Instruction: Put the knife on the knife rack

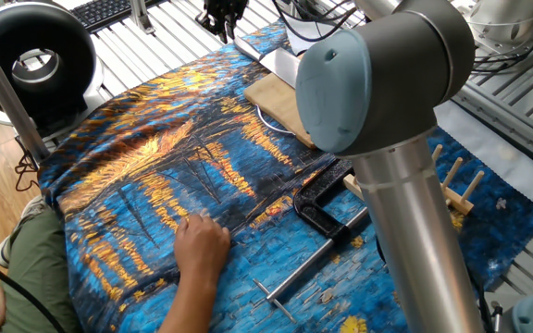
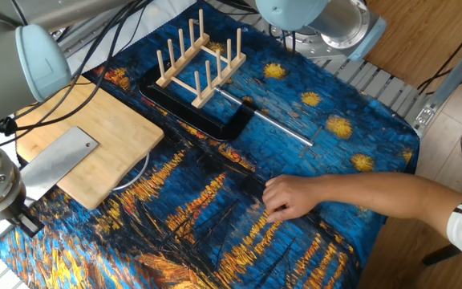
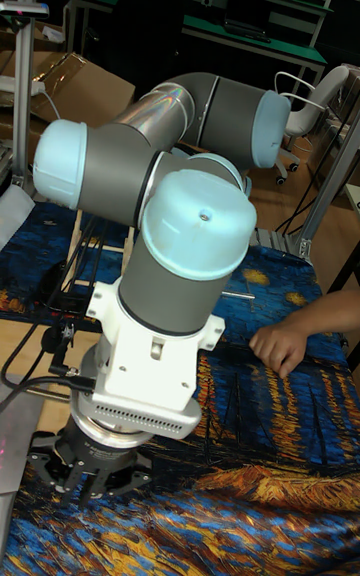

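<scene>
Steel knife (image 2: 50, 166) flat on cutting board (image 2: 103, 132) | wooden knife rack (image 2: 200, 58) apart

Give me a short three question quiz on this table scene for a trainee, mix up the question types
1. True or false: the knife lies with its blade on the cutting board.
2. What sits right beside the knife rack on the cloth? A) black clamp B) a cup C) a sponge
3. Fill in: a person's ____ rests on the cloth, away from the rack.

Key:
1. True.
2. A, the black clamp.
3. hand.
</scene>
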Controlling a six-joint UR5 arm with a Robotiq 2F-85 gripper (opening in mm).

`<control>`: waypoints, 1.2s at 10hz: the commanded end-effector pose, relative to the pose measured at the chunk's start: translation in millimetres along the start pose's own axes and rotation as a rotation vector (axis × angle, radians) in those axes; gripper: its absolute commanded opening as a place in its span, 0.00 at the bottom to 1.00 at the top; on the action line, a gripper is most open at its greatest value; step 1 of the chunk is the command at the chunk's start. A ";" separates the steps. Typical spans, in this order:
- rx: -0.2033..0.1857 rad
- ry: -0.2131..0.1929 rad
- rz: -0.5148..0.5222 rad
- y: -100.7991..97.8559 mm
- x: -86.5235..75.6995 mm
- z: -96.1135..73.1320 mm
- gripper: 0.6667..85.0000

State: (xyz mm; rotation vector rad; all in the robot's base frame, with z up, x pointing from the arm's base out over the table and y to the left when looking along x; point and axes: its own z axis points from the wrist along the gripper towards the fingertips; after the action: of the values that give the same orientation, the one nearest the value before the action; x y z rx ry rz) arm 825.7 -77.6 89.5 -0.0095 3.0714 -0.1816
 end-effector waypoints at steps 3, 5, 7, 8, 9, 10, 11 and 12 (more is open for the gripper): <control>-0.053 0.042 0.005 12.7 11.2 -1.6 0.31; -0.061 0.076 -0.001 14.7 20.0 -2.2 0.37; -0.046 0.079 -0.005 11.1 19.8 1.9 0.37; -0.038 0.091 -0.002 10.5 22.0 11.4 0.37; -0.026 0.091 -0.005 7.7 24.9 17.0 0.37; -0.022 0.091 -0.012 4.3 26.5 18.8 0.37; -0.022 0.091 -0.018 1.5 27.2 22.8 0.37; -0.011 0.084 -0.023 -3.4 28.1 27.6 0.37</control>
State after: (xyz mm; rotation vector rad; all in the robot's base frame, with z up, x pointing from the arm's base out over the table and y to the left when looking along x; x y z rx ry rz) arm 802.4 -77.5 69.7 -0.0262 3.1590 -0.1628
